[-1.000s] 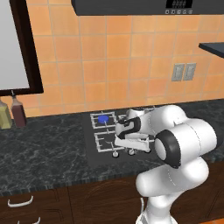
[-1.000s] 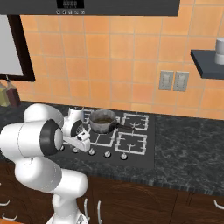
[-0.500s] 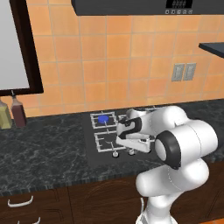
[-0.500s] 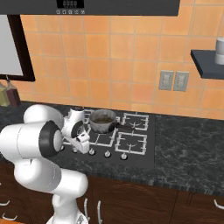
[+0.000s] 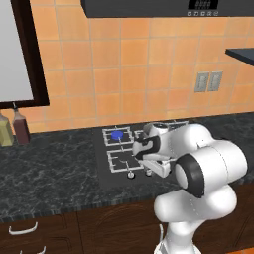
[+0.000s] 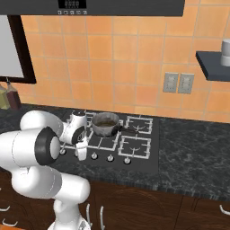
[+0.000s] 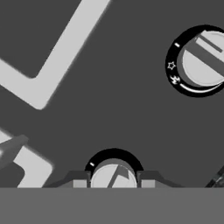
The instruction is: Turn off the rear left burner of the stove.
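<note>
Straddling a round silver knob, the end effector is standing with one dark fingertip close on each side of the knob; whether the pads are pressing it cannot be told, so the grip is uncertain. A second knob, ringed with white marks, is lying well apart toward the upper right of the hand view, and pale grate bars are crossing the black top of the stove.

From the left base view, the end effector is reaching down to the knob row at the front edge of the stove. The rear left burner is sitting at the back left of the cooktop and is showing its bright blue disc. From the right base view, a dark pot is resting on a middle grate, and the speckled surface is carrying the cooktop.

Compared with half a second earlier, the hand is staying at the same knob but has visibly turned, and the blue disc is remaining lit.
</note>
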